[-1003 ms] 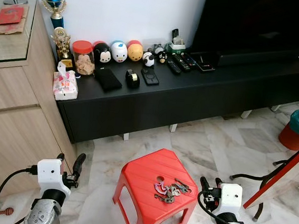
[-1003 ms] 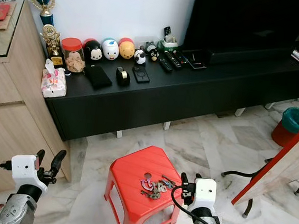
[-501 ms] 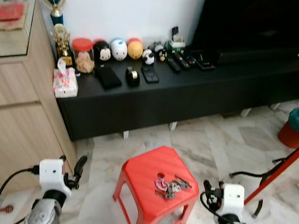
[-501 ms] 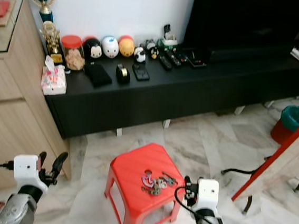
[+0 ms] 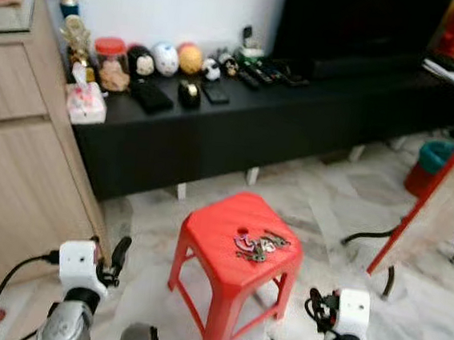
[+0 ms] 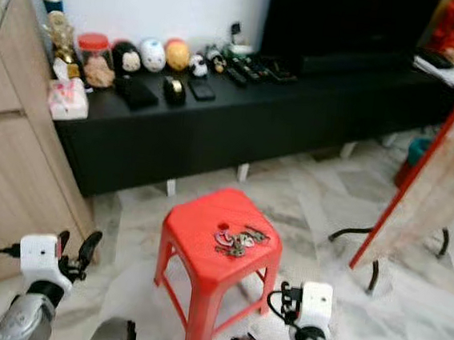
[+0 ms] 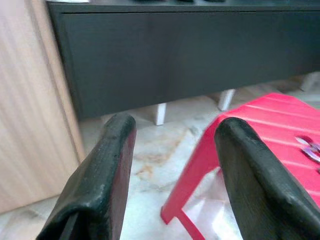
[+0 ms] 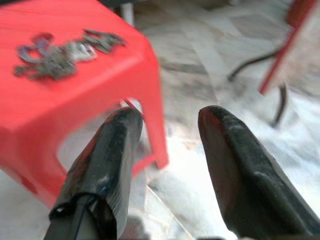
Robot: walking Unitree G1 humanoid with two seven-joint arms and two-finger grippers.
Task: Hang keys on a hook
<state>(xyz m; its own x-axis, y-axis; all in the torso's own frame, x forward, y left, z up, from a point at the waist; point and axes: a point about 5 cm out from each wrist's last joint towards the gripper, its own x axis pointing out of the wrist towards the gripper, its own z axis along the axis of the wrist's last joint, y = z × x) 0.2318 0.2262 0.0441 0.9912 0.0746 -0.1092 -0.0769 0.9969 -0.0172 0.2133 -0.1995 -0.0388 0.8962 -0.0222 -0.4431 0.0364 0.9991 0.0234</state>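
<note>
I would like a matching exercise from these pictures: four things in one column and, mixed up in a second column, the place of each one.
Things:
1. keys
2. stool
3. tissue pack
4. bin

Places:
A. on the black cabinet, at its left end
B. on the floor, far right
C. on the red seat
D. on the floor before the black cabinet

Pairs: 1-C, 2-D, 3-A, 4-B
</note>
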